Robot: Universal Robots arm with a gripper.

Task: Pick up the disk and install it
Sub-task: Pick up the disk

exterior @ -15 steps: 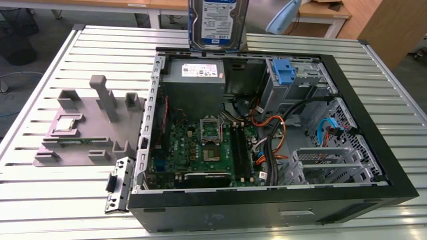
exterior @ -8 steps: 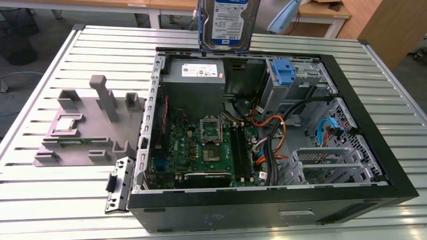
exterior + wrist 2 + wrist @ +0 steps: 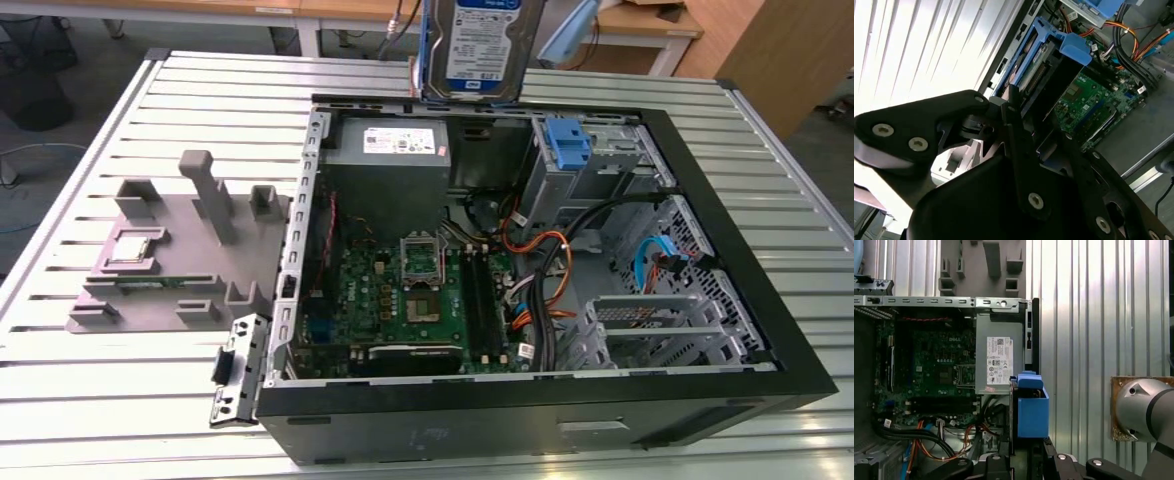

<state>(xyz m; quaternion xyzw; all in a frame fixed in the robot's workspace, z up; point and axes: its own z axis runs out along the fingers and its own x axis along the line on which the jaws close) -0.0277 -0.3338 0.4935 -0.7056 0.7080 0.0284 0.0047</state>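
hand (image 3: 1026, 457) grips disk (image 3: 478, 45) | upright over case (image 3: 601, 103) rim (near power supply (image 3: 387, 150))

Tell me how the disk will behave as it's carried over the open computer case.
The disk, a metal-cased slab hanging upright, is likely stiff and heavy for its size. Its smooth blue rails may slip if gripped loosely. Knocks against the computer case could probably damage it.
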